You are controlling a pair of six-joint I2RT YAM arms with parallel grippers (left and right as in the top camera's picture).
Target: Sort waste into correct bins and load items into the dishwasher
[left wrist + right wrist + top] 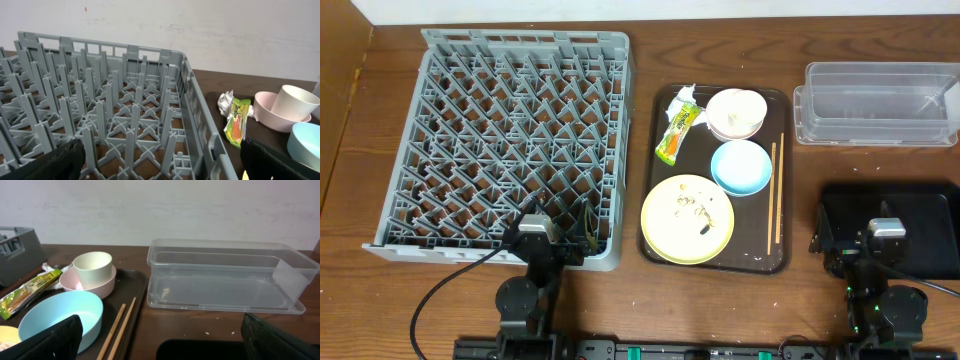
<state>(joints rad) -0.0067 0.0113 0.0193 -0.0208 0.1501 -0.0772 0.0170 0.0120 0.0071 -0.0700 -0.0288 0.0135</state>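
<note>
The grey dish rack (620, 120) stands at the left, with nothing in it. On the brown tray (654, 170) lie a white napkin (682, 97), a snack wrapper (678, 130), a cream cup (740, 105) inside a pinkish bowl (720, 128), a light-blue bowl (740, 167), a yellow plate (665, 225) with crumbs (695, 208), and chopsticks (775, 190). The clear tub (875, 105) is at the far right, with the black bin (940, 215) in front of it. My left gripper (165, 167) is open over the rack's near right corner. My right gripper (160, 345) is open above the black bin.
The wooden table edge and the arm bases run along the front. A few pale crumbs (207, 332) lie on the table between the tub and the black bin. A pale wall stands behind the table.
</note>
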